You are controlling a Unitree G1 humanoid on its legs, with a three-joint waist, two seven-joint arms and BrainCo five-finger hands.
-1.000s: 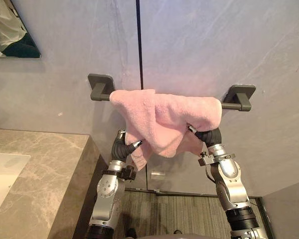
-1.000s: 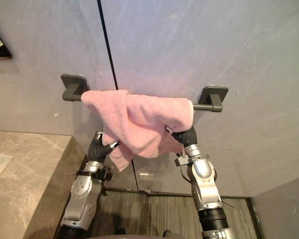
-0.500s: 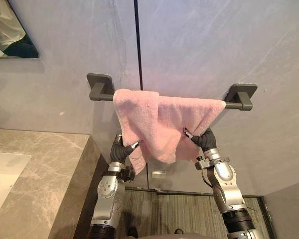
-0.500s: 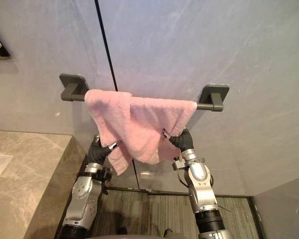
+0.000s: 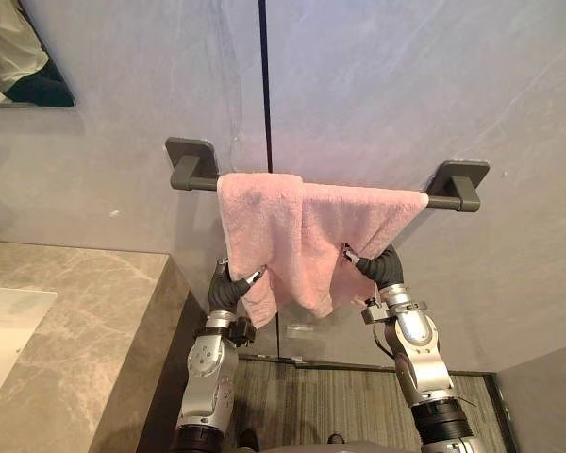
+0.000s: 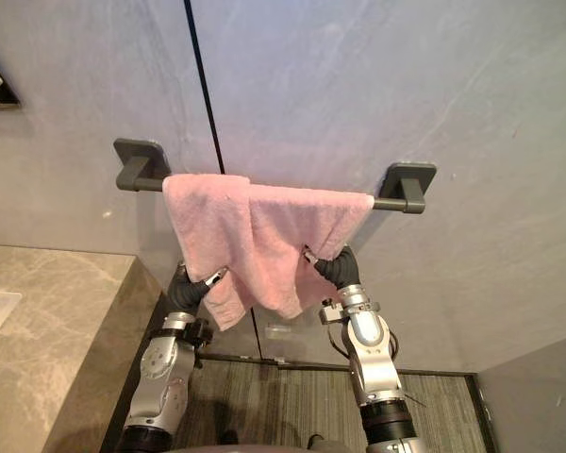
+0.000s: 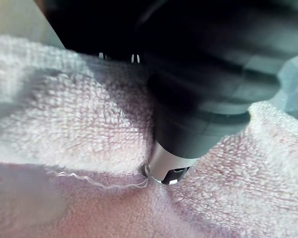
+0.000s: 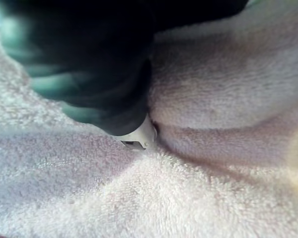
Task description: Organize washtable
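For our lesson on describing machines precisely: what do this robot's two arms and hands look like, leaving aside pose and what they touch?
The left arm and right arm are silver-grey shells of rounded segments, each with a black band low down. The left hand and right hand wear dark ribbed covers over the wrist and back.

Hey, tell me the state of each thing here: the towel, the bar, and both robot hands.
Towel: draped over the bar, hanging unevenly
Bar: mounted on the wall, carrying the towel
Left hand: pinching the towel's lower edge
Right hand: pinching the towel's front about halfway down
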